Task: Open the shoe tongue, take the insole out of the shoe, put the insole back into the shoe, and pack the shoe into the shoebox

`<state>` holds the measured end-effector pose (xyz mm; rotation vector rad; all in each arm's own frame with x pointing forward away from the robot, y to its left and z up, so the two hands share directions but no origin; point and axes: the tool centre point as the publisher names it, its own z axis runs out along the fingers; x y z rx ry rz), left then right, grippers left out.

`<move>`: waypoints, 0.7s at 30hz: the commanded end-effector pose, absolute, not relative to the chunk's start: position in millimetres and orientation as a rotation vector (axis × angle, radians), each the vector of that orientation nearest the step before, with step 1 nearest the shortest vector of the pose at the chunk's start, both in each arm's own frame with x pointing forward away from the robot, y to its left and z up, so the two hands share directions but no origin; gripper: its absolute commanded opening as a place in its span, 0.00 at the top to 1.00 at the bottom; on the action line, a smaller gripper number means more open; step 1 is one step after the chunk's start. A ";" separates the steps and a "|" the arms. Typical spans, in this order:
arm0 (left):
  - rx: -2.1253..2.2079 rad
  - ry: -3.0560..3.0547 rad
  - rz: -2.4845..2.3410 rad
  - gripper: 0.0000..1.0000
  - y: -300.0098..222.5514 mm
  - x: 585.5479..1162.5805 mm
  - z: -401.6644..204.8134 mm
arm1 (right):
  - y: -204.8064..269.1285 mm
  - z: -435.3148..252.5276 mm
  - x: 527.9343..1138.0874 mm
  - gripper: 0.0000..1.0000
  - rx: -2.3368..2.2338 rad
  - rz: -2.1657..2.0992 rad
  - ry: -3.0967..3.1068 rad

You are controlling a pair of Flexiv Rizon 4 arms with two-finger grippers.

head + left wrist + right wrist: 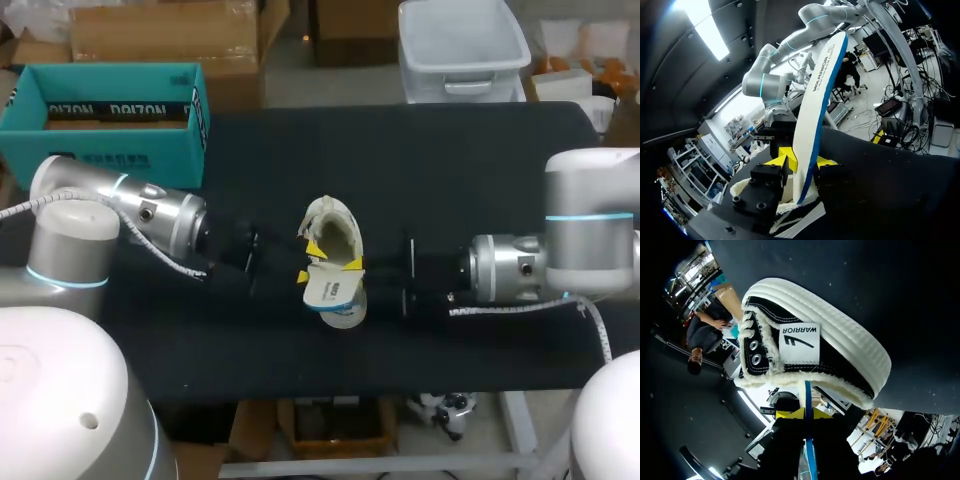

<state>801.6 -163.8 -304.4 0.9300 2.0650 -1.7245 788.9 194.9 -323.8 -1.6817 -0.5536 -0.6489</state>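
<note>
A black shoe [335, 228] stands mid-table, its opening upward. The white insole [335, 292] with a blue edge sticks out just in front of it, between both grippers. My left gripper [309, 262] comes in from the left; in the left wrist view its yellow tips are closing on the insole [815, 100] from both sides [804, 161], with the shoe's pale lining [745, 186] beside it. My right gripper [357, 266] comes in from the right, shut on the insole's thin edge [808, 395], tips together [808, 413]. The shoe [830, 335] lies just ahead of it, its side label showing.
A teal shoebox [105, 140] stands open at the back left corner of the black table [450, 160]. Bare table surface stretches behind the shoe and along the front edge.
</note>
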 end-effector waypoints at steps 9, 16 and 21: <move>0.931 2.113 -1.701 0.89 -170.6 812.0 -314.5 | 188.7 -328.1 795.0 1.00 -1.709 -0.681 -0.554; 0.931 2.128 -1.688 0.74 -173.0 816.0 -317.2 | 185.4 -331.2 799.9 1.00 -1.692 -0.700 -0.561; 0.929 2.139 -1.675 1.00 -174.1 818.2 -319.6 | 184.4 -334.9 803.0 1.00 -1.688 -0.699 -0.563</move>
